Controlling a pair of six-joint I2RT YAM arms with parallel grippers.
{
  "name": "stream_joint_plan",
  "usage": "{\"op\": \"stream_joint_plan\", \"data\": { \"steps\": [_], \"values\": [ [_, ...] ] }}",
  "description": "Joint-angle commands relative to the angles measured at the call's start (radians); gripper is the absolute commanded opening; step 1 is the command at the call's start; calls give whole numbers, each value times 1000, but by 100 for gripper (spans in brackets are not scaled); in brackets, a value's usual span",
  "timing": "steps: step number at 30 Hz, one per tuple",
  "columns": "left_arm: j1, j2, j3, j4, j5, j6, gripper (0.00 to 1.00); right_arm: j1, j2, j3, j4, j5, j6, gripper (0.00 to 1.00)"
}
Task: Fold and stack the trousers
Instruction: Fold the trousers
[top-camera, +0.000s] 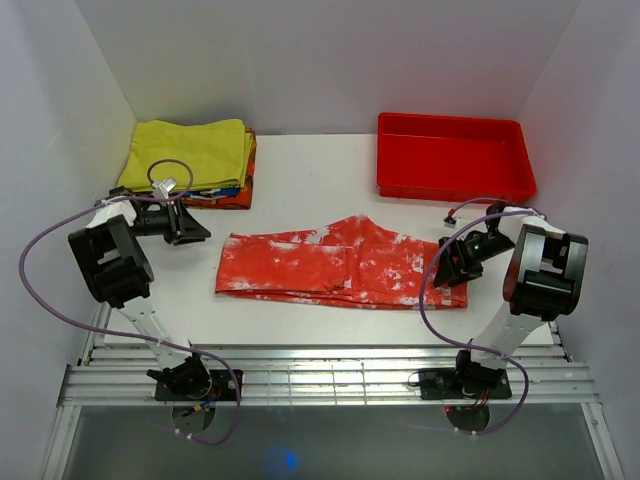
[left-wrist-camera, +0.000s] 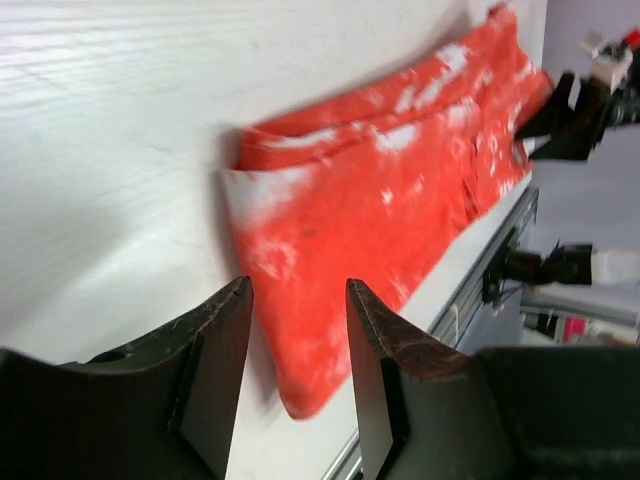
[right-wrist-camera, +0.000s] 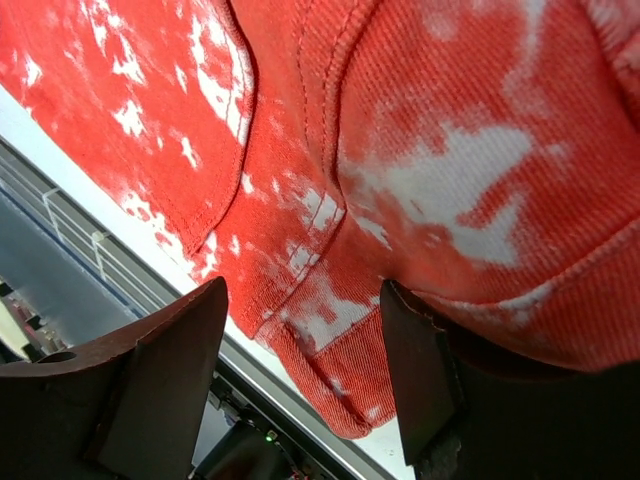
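White desk (top-camera: 300, 190) carries everything. Biggest item on it: the trousers (top-camera: 330, 265), red-orange w/ white blotches, lying as one long flat band left-to-right across the desk's middle, nearer the front edge. The legs look laid one on the other, so the lengthwise fold seems done. Left to do, by my read: the crosswise fold(s) to shorten the band, then the stacking. So approx. partway, nothing stacked yet. Next, the red tray (top-camera: 455, 160) at far right, well apart from the trousers: only container in view, nothing visible inside, bare floor. Then the pile of folded garments (top-camera: 190, 150) at far left, yellow one on top, orange and a bit of blue showing at the edge under it. Prob. where the trousers end up, but that's a guess. Smallest: left tool (left-wrist-camera: 297, 300) sits just off the band's left end, fingers apart, nothing btw them, not touching cloth as far as I can see. Right tool (right-wrist-camera: 302, 300) is at the band's right end, fingers also spread wide w/ a hemmed edge of the cloth lying in the gap. No pinch on it yet.
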Motion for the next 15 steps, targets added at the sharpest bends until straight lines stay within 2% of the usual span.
{"op": "stream_joint_plan", "data": {
  "steps": [1,4,8,9,11,12,13,15],
  "values": [
    [-34,-133,33,-360,70,341,53,-8,2,55,57,85,-47,69],
    [-51,-166,-46,-446,67,449,53,-6,-26,88,0,29,-54,69],
    [-95,-164,-161,-426,38,475,53,-8,-98,139,-77,-23,-64,70],
    [-110,-149,-185,-348,6,395,53,-9,-134,147,-91,-32,-62,71],
    [-152,-135,-249,-271,-76,339,51,-20,-168,159,-120,-43,-51,73],
    [-155,-129,-267,-168,-103,296,51,-28,-196,168,-126,-40,-41,75],
    [-154,-120,-284,-120,-132,200,51,-48,-207,170,-134,-23,-31,76],
    [-154,-107,-307,-43,-189,155,50,-88,-219,162,-135,-15,-18,79]
  ]
}}
